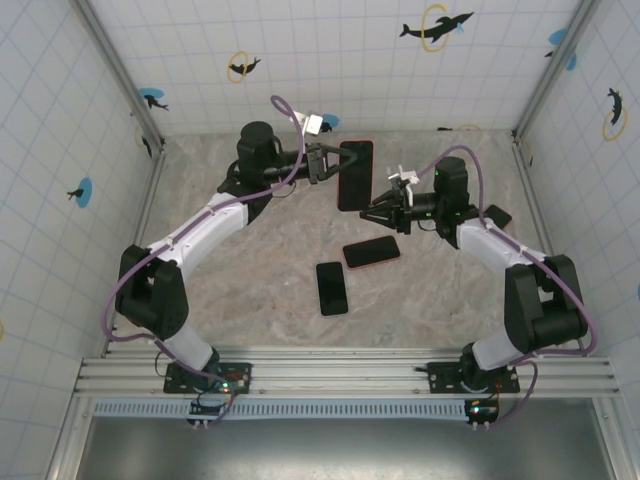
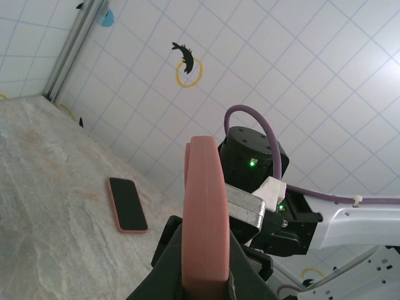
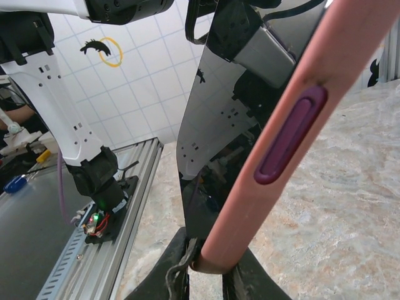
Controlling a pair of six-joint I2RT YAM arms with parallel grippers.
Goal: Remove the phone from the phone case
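Pink rubber is being pinched from two sides: the case [image 2: 203, 212], with the phone [image 3: 206, 137] seated inside it, is being held in the air over the far middle of the table [image 1: 230, 280]. It is hanging clear of a pink-rimmed handset [image 1: 371, 252] and a black handset [image 1: 332, 288] that are lying flat nearer the bases. The left gripper [image 1: 333, 165] is being pressed shut on the left long edge, reaching in from the left. The right gripper [image 3: 209, 272] is being pressed shut at the near right corner, reaching in from the right. In the top view the long axis of the case is running from far to near, so it is being met from its sides and not from its ends. In the right wrist view the dark glass is being shown on one face, and the rim with its purple button [image 3: 290, 134] is being shown beside it. The coming move is judged to turn on this corner: the right gripper is the nearer one to an end of the case, so the rim is probably to be peeled there while the body is being steadied by the left. Whether only the rim is being gripped there, or the glass too, cannot be told.
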